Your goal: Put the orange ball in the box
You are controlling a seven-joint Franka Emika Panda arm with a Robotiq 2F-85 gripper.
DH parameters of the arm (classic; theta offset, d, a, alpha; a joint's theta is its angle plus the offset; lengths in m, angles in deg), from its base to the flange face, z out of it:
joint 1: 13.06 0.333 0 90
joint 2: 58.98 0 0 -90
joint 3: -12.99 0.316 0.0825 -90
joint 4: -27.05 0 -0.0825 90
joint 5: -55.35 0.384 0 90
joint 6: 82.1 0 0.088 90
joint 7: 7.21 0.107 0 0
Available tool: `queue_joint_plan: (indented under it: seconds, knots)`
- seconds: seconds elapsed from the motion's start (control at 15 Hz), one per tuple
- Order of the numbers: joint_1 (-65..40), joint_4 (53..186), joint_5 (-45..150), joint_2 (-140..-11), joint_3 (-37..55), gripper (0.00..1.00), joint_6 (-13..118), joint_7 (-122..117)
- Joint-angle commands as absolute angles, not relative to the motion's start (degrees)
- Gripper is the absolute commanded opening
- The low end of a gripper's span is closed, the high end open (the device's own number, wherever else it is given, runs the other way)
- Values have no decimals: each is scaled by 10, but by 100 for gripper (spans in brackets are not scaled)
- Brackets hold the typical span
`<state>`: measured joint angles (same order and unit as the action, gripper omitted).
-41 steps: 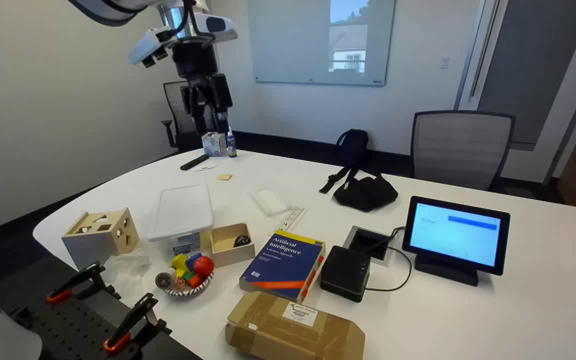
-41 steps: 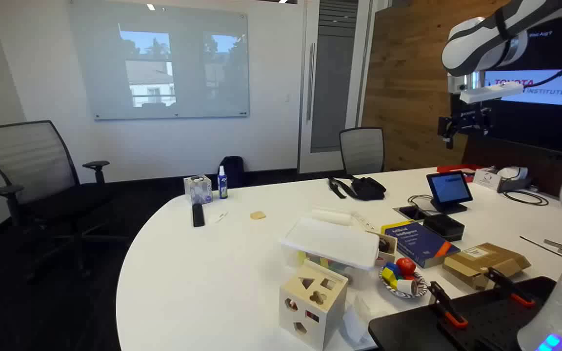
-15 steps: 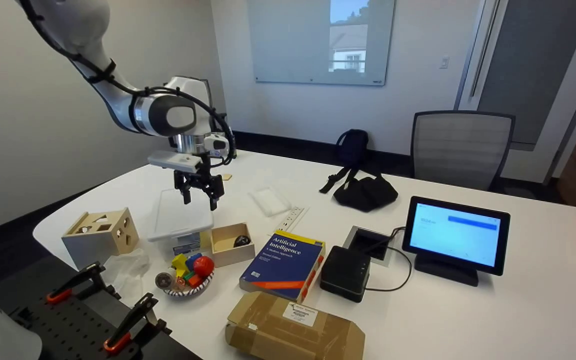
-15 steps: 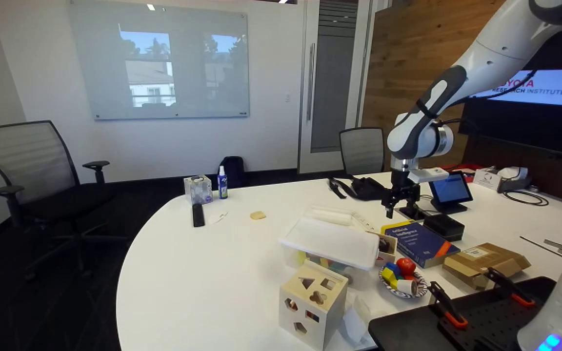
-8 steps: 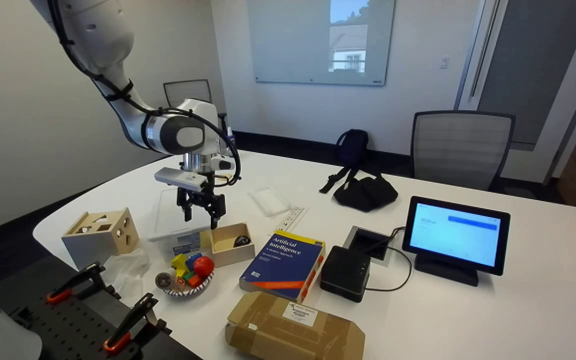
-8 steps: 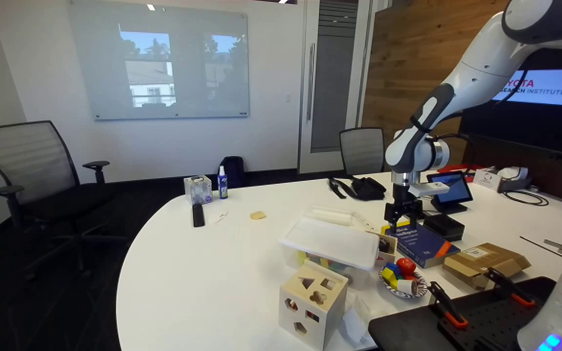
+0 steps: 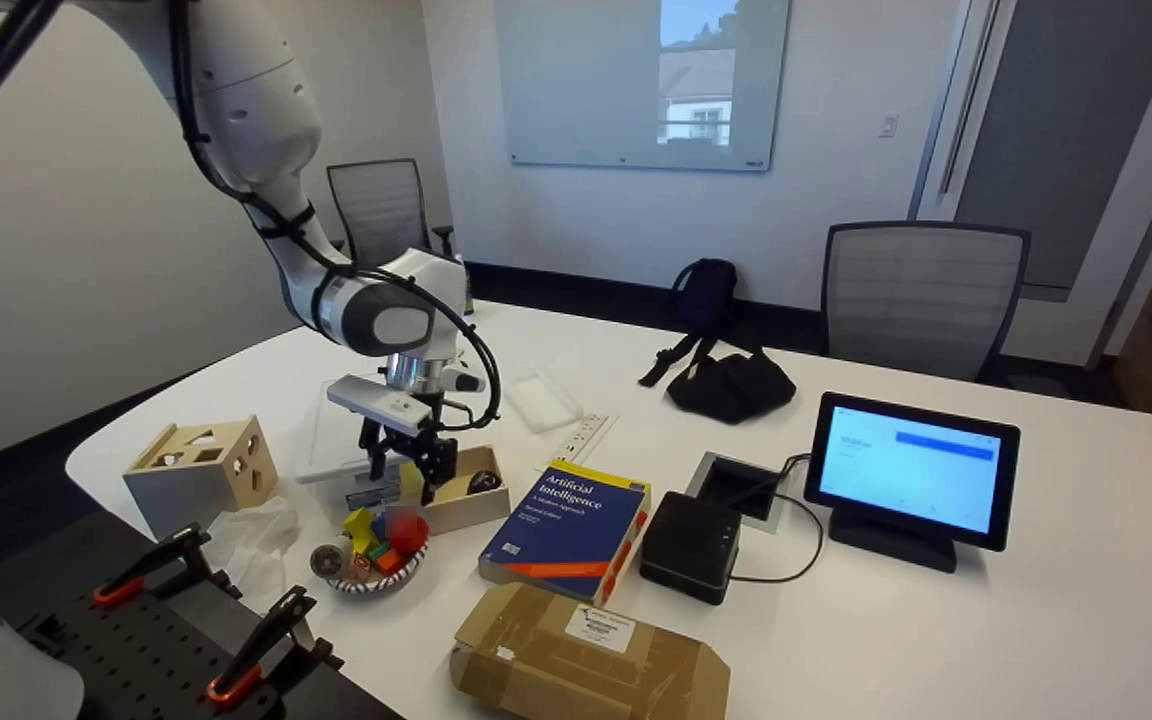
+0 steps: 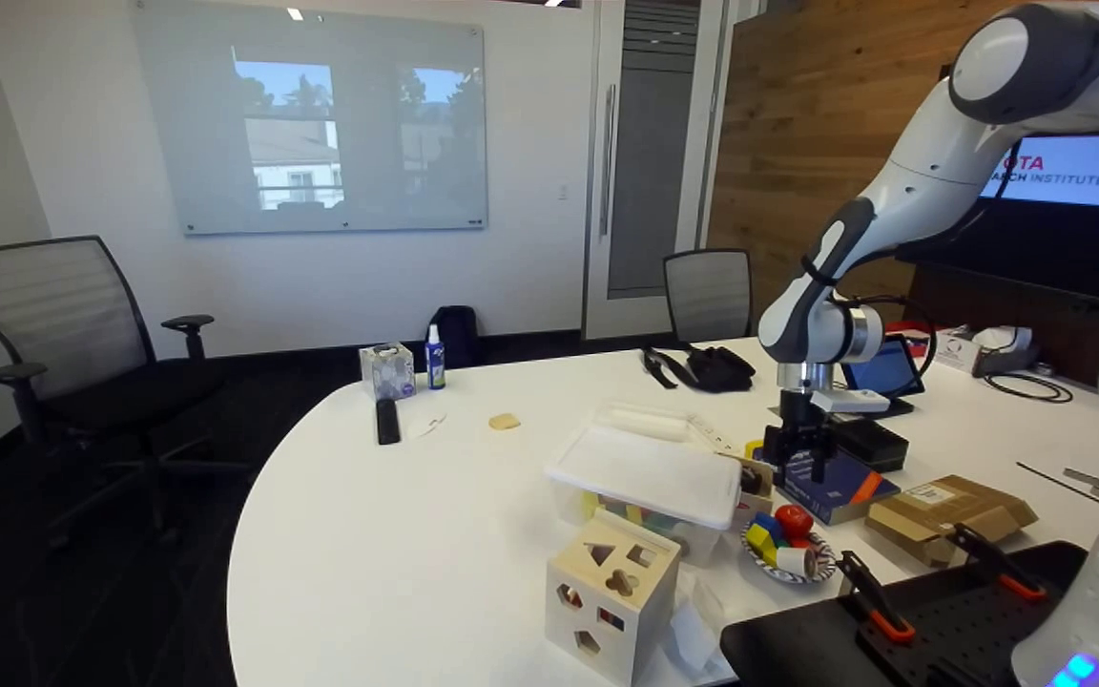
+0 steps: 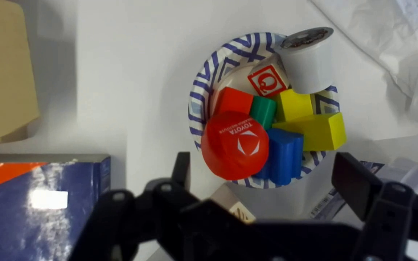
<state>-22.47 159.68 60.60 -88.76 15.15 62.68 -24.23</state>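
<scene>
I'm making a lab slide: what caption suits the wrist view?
Past the open gripper, a patterned bowl holds a red ball, colored blocks and a white cup.

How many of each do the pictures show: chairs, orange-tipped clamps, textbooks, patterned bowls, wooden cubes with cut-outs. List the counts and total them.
Chairs: 2
Orange-tipped clamps: 2
Textbook: 1
Patterned bowl: 1
Wooden cube with cut-outs: 1
Total: 7

The patterned bowl holds a red TOYOTA ball, a letter-Q block, a coffee pod and plain coloured blocks. The fingers are spread apart.
</scene>
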Motion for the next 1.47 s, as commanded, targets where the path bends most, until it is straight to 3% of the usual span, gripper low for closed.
queue_joint_plan:
  seconds: [0.0, 0.93, 1.0, 1.07, 1.4]
  knots:
    - [-241, 1564, 619, -923, 164, 100, 606, -253]
    - [-245, 1493, 614, -1000, 164, 100, 565, -243]
    - [-247, 1490, 616, -1003, 165, 91, 565, -244]
    - [-248, 1488, 616, -1006, 166, 74, 563, -245]
    - [-248, 1474, 614, -1018, 166, 34, 558, -246]
